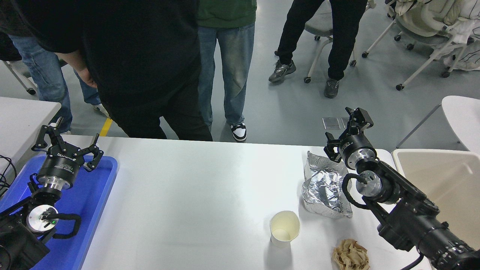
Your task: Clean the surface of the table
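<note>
The large white table surface (195, 195) fills the lower picture. On its right part lie a crumpled silver foil tray (325, 186), an upright white paper cup (284, 228) and a crumpled brown paper ball (350, 255). My right gripper (344, 130) is open and empty, held above the table's far edge just behind the foil tray. My left gripper (67, 144) is open and empty, parked over the blue tray (90, 202) at the lower left.
Several people stand at the far side, one in black (142, 67) right against the table's edge. A beige bin (442, 187) stands at the right. A smaller white tabletop (22, 116) is at the left. Chairs stand at the back right.
</note>
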